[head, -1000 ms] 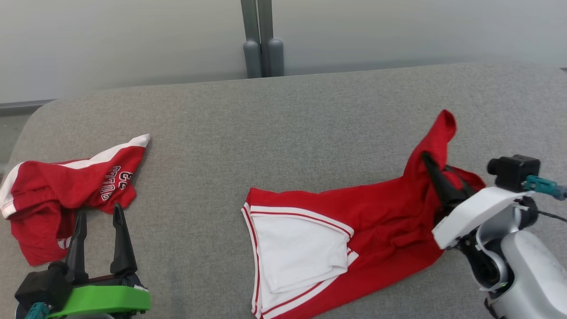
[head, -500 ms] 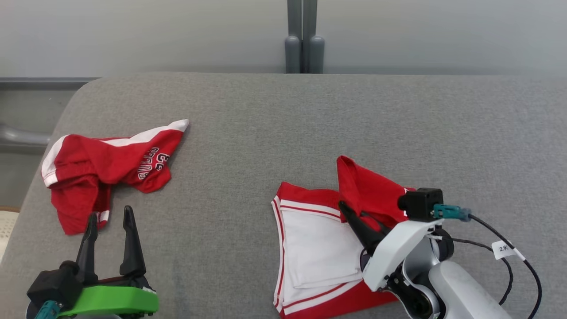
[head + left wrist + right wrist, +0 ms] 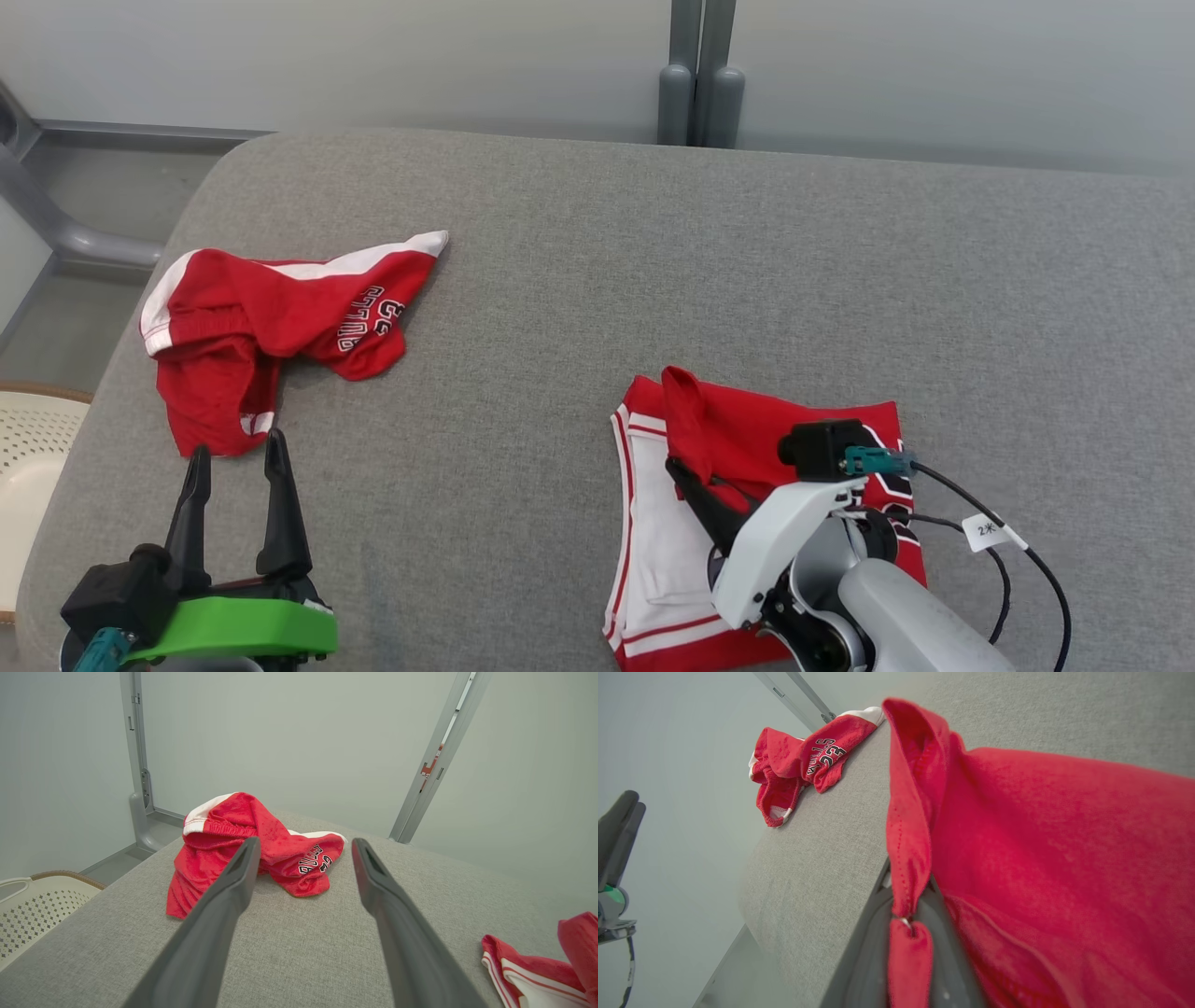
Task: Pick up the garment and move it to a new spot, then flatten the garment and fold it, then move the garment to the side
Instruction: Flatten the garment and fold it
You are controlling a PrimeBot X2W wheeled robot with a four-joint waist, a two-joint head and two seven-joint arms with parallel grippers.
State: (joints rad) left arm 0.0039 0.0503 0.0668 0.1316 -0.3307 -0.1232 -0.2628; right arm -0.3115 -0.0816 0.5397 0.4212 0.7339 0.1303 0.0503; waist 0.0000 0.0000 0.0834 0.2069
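1. Since a second ago my right gripper (image 3: 674, 464) has carried the red flap leftward. The garment (image 3: 803, 425), spread wide then, now lies doubled over itself.
2. My right fingers (image 3: 707, 509) are clamped together on that flap's hem, which stands up from between them.
3. The garment lies at the near edge of the grey padded surface (image 3: 560, 280), right of its middle, with a red layer over the white striped panel.
4. My left gripper (image 3: 236, 448) hovers at the near left corner, fingers wide apart, holding nothing.
5. Just beyond its tips, by the left edge, lies a crumpled red lettered garment (image 3: 280, 317).
6. A white perforated basket (image 3: 28, 439) sits past the left edge.
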